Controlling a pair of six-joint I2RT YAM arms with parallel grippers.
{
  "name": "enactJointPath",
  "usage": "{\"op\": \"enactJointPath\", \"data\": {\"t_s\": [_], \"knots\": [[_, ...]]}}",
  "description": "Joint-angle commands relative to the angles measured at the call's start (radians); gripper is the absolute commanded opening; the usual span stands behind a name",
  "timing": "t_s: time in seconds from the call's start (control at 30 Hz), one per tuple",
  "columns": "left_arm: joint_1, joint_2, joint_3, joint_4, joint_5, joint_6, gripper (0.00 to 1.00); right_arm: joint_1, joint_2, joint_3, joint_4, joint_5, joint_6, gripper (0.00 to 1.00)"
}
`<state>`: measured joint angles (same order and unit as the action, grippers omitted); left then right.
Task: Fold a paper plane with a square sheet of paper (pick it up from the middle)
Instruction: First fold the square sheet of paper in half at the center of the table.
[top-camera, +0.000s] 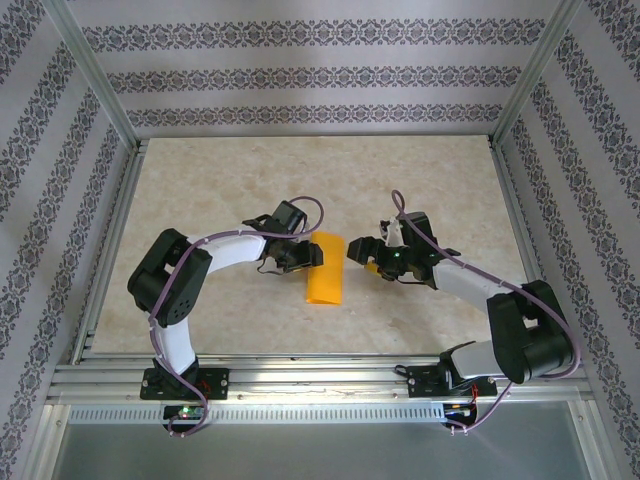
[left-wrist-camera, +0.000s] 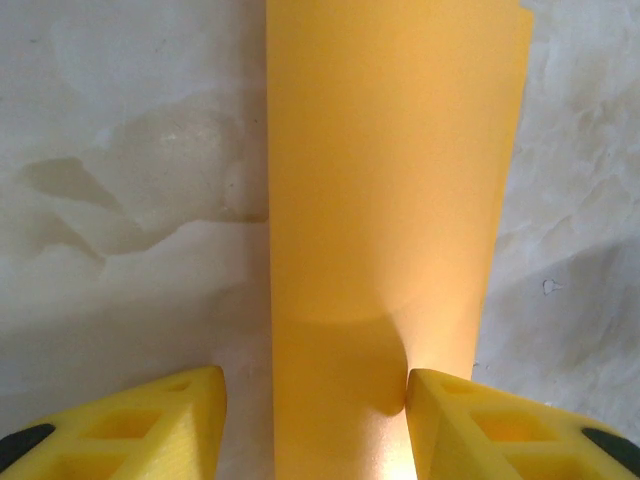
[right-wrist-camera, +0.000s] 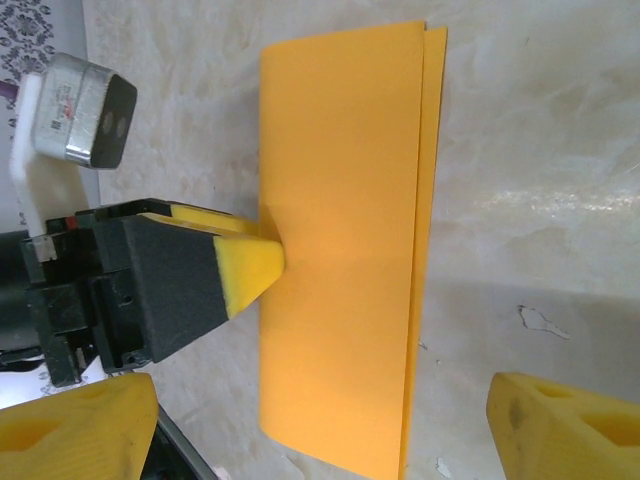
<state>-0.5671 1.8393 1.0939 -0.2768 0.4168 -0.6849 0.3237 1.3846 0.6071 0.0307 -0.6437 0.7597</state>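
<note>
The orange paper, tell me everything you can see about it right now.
The square sheet of paper is thin, plain bright orange, folded in half into a long rectangle. Its two layers sit slightly offset along one long edge. It lies on the marbled table between the two arms, slightly bowed near the left gripper, whose jaws stand apart, with one yellow fingertip pressing on the sheet's edge.

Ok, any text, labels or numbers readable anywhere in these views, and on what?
No text can be read.
Small label print on the silver camera module: too blurred to read.
The folded orange sheet of paper: plain, no print.
</note>
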Motion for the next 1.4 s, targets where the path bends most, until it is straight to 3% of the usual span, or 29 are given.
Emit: {"op": "enactJointPath", "data": {"t_s": [0.0,0.83,1.37], "knots": [[0.009,0.027,0.061,-0.109,-0.006,0.084,0.50,0.008,0.010,0.026,0.005,0.007,-0.002,0.86],[0.006,0.083,0.075,-0.118,-0.019,0.145,0.51,-0.006,-0.036,0.005,-0.019,0.064,0.010,0.87],[-0.020,0.144,0.134,-0.218,-0.144,0.155,0.52,-0.017,-0.050,-0.003,-0.017,0.064,0.008,0.88]]}}
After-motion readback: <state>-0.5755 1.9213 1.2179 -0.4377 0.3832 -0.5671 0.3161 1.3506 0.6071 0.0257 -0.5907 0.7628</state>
